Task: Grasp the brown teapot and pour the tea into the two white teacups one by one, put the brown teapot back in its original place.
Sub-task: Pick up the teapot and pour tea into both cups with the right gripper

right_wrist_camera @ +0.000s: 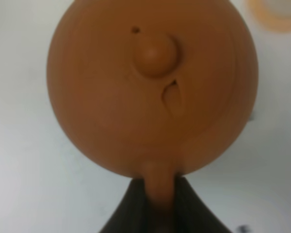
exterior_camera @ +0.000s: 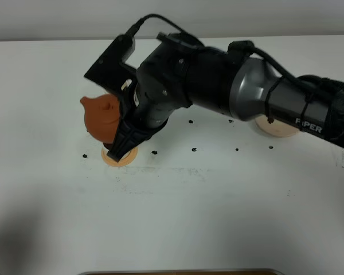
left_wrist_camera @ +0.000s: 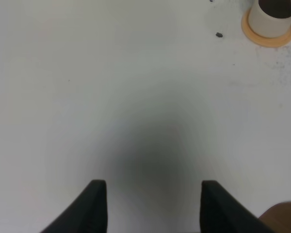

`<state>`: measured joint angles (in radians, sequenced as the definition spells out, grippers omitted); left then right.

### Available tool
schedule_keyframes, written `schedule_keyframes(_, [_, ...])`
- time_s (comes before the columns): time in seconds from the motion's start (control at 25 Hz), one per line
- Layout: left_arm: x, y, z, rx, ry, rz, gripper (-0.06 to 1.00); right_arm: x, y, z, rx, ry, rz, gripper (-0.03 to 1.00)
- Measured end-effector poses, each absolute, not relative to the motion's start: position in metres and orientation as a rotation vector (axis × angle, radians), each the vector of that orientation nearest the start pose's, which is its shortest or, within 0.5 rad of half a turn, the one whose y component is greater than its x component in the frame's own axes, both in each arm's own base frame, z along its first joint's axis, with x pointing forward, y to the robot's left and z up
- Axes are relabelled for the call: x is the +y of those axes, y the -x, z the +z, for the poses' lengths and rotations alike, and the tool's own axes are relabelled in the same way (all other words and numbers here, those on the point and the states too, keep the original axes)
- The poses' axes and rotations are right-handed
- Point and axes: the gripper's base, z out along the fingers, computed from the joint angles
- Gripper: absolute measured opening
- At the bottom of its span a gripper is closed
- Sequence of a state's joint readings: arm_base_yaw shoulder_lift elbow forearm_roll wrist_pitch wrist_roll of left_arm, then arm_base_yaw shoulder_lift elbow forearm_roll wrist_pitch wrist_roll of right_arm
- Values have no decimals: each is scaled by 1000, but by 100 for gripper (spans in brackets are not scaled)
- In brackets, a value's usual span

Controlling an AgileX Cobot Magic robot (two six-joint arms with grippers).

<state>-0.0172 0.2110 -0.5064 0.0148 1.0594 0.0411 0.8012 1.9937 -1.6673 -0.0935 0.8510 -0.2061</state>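
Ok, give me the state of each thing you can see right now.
Teapot: held up by its handle, lid on.
Right gripper: shut on the handle.
Left gripper: open, empty.
Cup: upright on a coaster; contents unclear.
Saucer: bare, partly hidden, teapot away from it.

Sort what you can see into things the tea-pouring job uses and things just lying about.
Job in hand: brown teapot, gripped by the right gripper; white teacup; cream saucer.
Lying about: orange coaster under the cup; black specks; wooden edge.
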Motion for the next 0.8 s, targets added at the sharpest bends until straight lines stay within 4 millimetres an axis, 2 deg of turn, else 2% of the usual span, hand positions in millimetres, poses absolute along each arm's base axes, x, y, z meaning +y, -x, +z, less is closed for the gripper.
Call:
schedule_keyframes(0.2, [1, -27, 277, 2247, -67, 31, 46, 301, -356, 263, 2264, 1258, -25, 12])
schedule_keyframes(0.44, [1, -27, 277, 2247, -68, 32, 46, 303, -394, 248, 2238, 1312, -211, 12])
schedule_keyframes(0.68, [1, -27, 277, 2247, -68, 32, 46, 308, -404, 219, 2205, 1439, -287, 12])
schedule_keyframes(0.8, [1, -27, 277, 2247, -68, 32, 46, 308, -407, 211, 2186, 1480, -317, 12])
